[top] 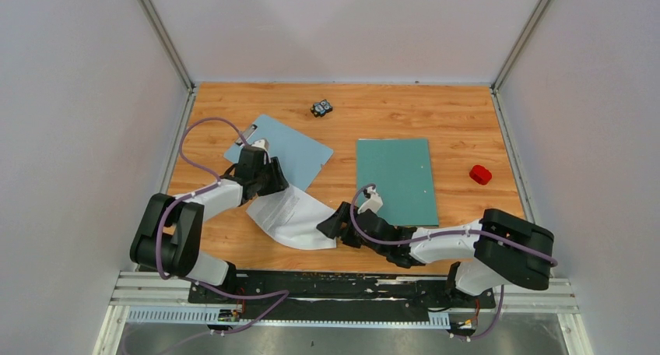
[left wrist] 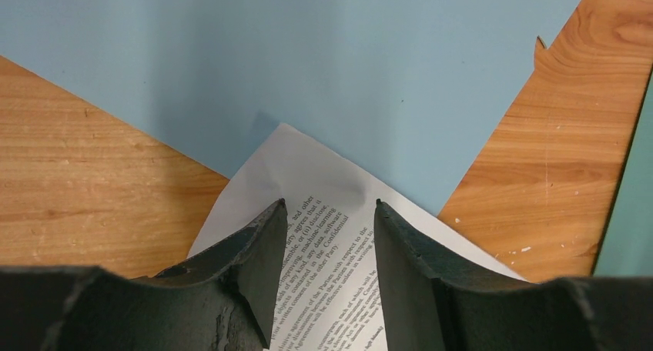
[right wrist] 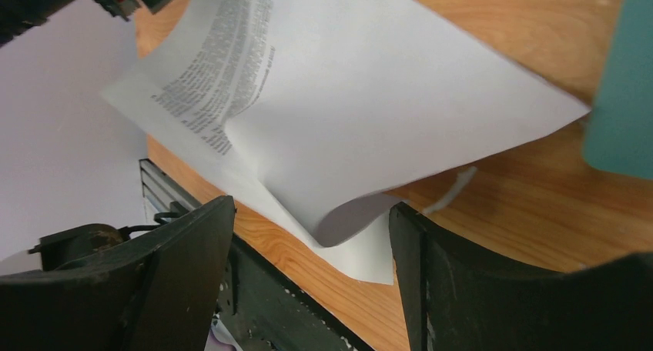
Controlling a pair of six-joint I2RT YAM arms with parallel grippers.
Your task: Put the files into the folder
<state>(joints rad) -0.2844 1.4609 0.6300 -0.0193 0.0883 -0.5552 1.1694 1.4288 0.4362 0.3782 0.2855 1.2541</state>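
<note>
On the table [top: 467, 121] the folder [top: 395, 180] is seen shut, the files [top: 292, 215] not yet inserted. The right gripper [right wrist: 312, 206] is spread wide and empty. Whether the left gripper [left wrist: 329, 205] grips the files cannot be told.

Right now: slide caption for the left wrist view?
Half-open left gripper straddles a text-printed white paper sheet overlapping a pale blue clipboard.

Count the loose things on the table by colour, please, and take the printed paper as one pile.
White: 1, the paper pile
Pale blue: 1, the clipboard
Teal: 1, the folder
Red: 1, the small red object
Dark: 1, the small dark object near the far edge
Total: 5
</note>
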